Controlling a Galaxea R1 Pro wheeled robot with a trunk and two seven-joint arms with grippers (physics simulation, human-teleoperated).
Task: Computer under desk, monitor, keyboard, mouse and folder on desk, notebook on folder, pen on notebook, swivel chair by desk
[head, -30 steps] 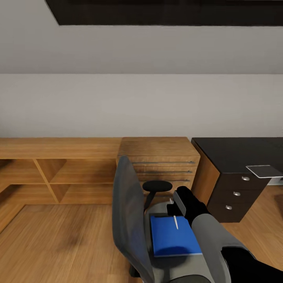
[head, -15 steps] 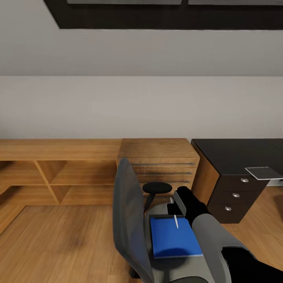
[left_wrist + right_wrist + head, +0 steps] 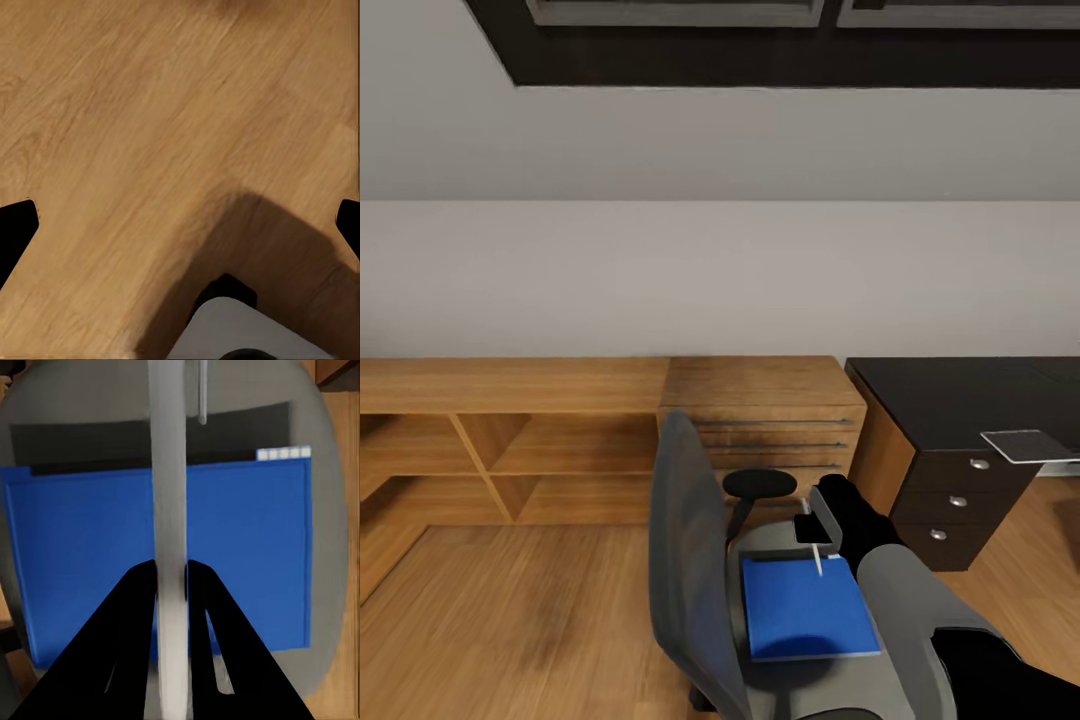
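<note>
1. No writing legible; only a row of small white tabs at the folder's [image 3: 247, 555] upper right corner in the right wrist view.
2. Compared with a second ago: pen [image 3: 819, 561] raised off the blue, now at its top edge, lower centre of the head view.
3. Right gripper [image 3: 172, 574] clenched on pen, above folder on chair [image 3: 685, 540].
4. Left gripper [image 3: 180, 225] spread wide over floor [image 3: 150, 112].
5. Desk [image 3: 960, 400] at right edge.

A bright blue folder [image 3: 810, 620] lies on the grey swivel chair [image 3: 690, 560]; the table [image 3: 960, 395] is glossy black, the floor [image 3: 510, 620] honey-brown wood.
</note>
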